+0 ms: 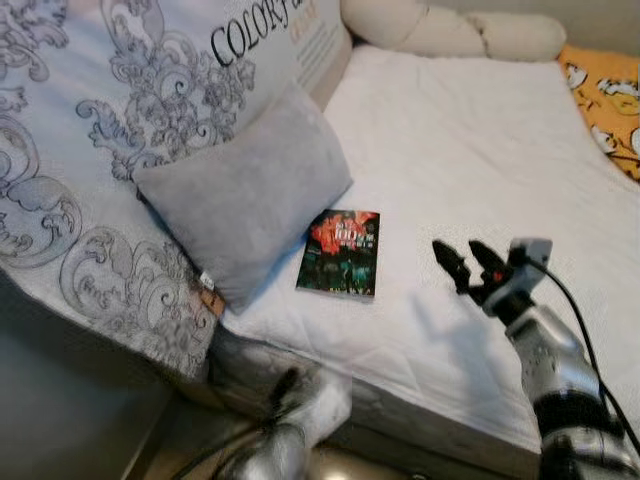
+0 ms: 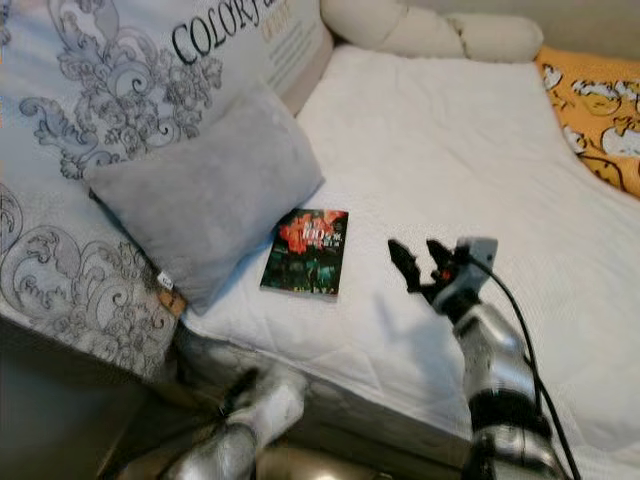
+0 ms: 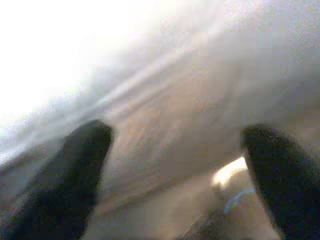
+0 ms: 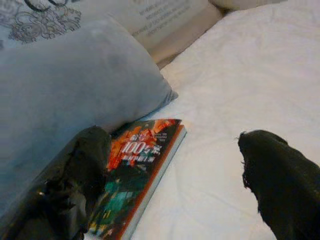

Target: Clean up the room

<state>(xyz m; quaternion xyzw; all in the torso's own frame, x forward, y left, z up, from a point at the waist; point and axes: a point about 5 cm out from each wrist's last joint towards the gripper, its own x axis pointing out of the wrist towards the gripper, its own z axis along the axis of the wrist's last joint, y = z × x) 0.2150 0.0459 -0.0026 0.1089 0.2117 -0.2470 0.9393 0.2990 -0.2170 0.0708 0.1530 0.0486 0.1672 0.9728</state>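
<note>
A dark book [image 1: 341,251] with a red and green cover lies flat on the white bed [image 1: 470,150], right beside a grey pillow [image 1: 245,190]. My right gripper [image 1: 463,258] hovers open over the sheet, a short way to the book's right, with nothing between its fingers. Through the right wrist view the book [image 4: 137,175] shows between the two black fingertips [image 4: 280,180], with the pillow [image 4: 70,85] behind it. My left gripper [image 3: 175,170] hangs low by the bed's near edge, open, and its view is blurred.
A patterned quilt [image 1: 90,130] with grey scrolls and printed letters covers the bed's left side. Cream bolster cushions [image 1: 450,30] lie along the far end. An orange patterned cloth [image 1: 610,105] sits at the far right. The floor [image 1: 70,400] shows at the lower left.
</note>
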